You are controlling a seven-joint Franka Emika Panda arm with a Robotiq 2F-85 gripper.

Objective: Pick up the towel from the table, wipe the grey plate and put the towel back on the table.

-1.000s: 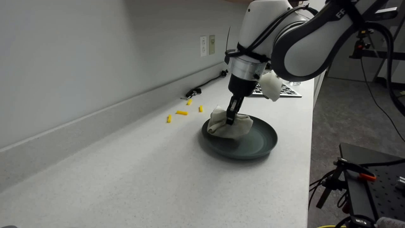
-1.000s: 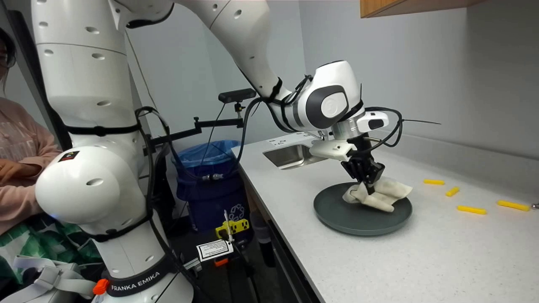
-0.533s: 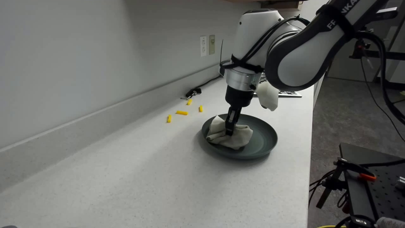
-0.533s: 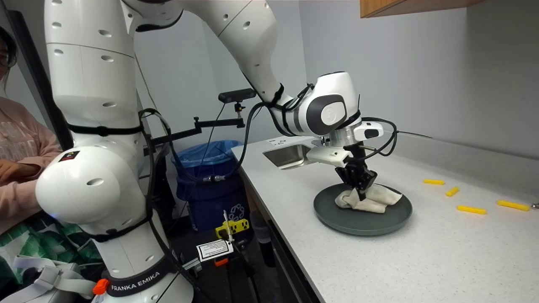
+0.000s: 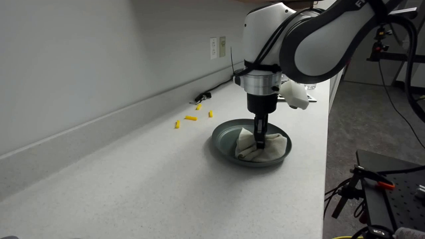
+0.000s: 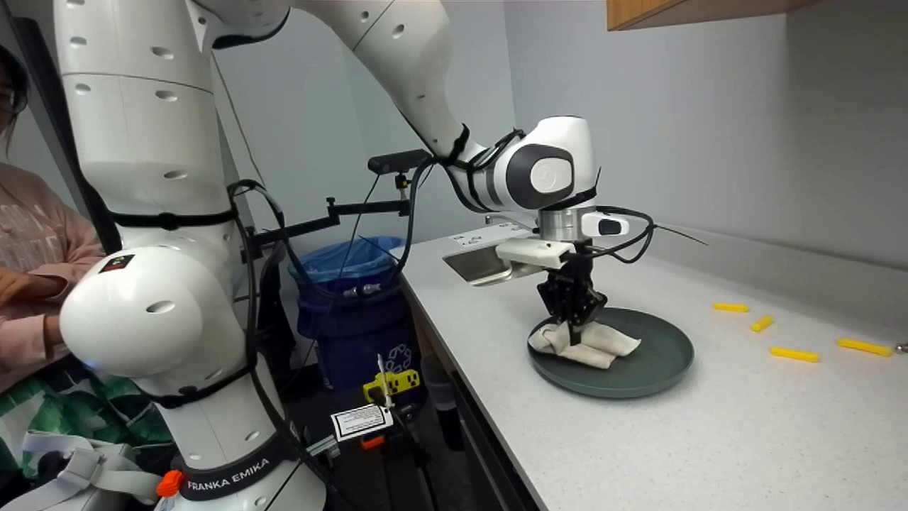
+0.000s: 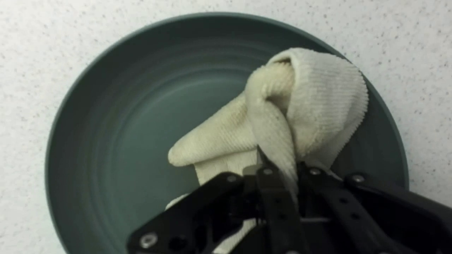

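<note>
The cream towel lies crumpled in the dark grey-green plate, in both exterior views [image 5: 276, 147] [image 6: 604, 342] and in the wrist view [image 7: 325, 102]. The plate sits on the white counter [image 5: 229, 134] [image 6: 656, 348] [image 7: 148, 127]. My gripper [image 5: 260, 144] points straight down over the plate and is shut on a fold of the towel; it also shows in an exterior view [image 6: 574, 333]. In the wrist view the fold passes up between the fingers [image 7: 287, 173]. The towel touches the plate on the side nearer the counter's front edge. The fingertips are partly hidden by cloth.
Several yellow pieces [image 5: 191, 118] lie between the plate and the wall. A black cable with a clip [image 5: 203, 96] lies along the backsplash. A checkered board [image 5: 312, 98] is partly hidden behind the arm. A sink [image 6: 486, 264] is set in the counter. A person sits at the left [image 6: 35, 284].
My gripper has lowered onto the plate with the towel, then slid it across toward the counter's front edge. The wrist has turned more upright. The plate has not visibly moved.
</note>
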